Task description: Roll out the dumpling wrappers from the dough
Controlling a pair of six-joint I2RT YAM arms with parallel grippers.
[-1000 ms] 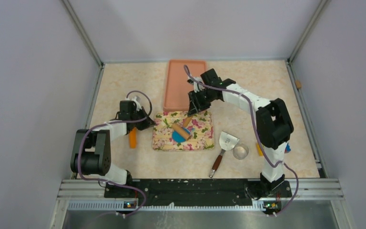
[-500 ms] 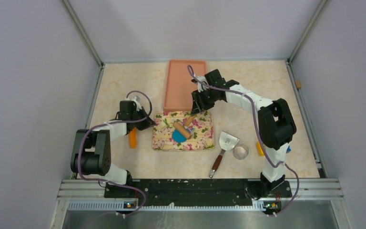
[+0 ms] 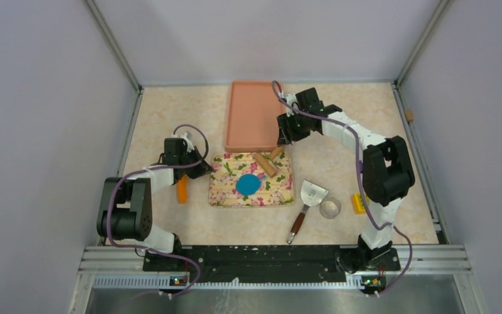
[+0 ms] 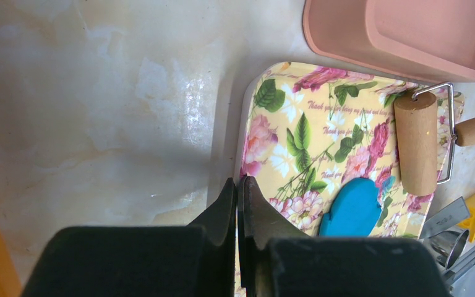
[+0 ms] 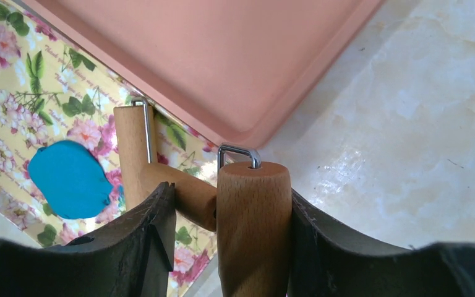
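The dough (image 3: 249,184) is a flattened blue oval lying on the floral mat (image 3: 222,191); it also shows in both wrist views (image 4: 352,207) (image 5: 68,179). No dumpling wrappers are in view. A wooden rolling pin (image 3: 266,163) rests across the mat's far right corner, off the dough. My right gripper (image 3: 286,136) is open around the pin's small end roller (image 5: 253,223). Its left finger (image 5: 154,235) stands clear of the wood. My left gripper (image 4: 238,180) is shut and empty, low at the mat's left edge (image 3: 204,170).
A pink tray (image 3: 255,114) sits just behind the mat. A scraper (image 3: 308,196), a metal ring cutter (image 3: 330,208) and a yellow brick (image 3: 357,203) lie right of the mat. An orange piece (image 3: 182,190) lies by the left arm. Walls enclose three sides.
The right gripper drew back and to the right, taking the rolling pin off the dough to the mat's far corner, and its jaws widened. The left arm stayed still.
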